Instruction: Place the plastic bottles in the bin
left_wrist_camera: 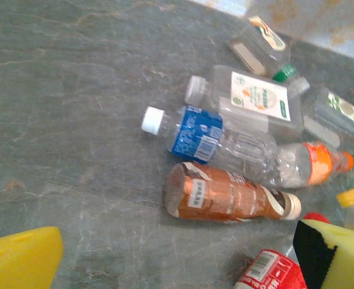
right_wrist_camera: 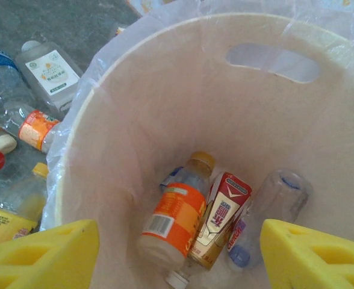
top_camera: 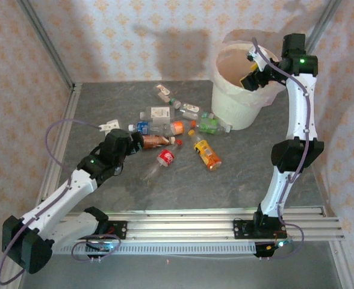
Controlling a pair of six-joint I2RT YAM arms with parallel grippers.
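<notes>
left gripper (left_wrist_camera: pixel 177 265): fingers apart, empty, beside bottles (left_wrist_camera: pixel 225 195)
right gripper (right_wrist_camera: pixel 180 259): fingers apart, empty, above bin (right_wrist_camera: pixel 165 90)
bin: table's 1 o'clock, bottles inside

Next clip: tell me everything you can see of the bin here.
The bin is a large round white bucket, plastic by its look, standing upright at the far right of the table. A pale pinkish translucent bag lines it and folds over the rim. A slot-shaped handle hole shows through the liner high on one wall. On its bottom lie an orange-labelled bottle, a red and white carton and a clear bottle. The right pincer hangs open over its mouth.
</notes>
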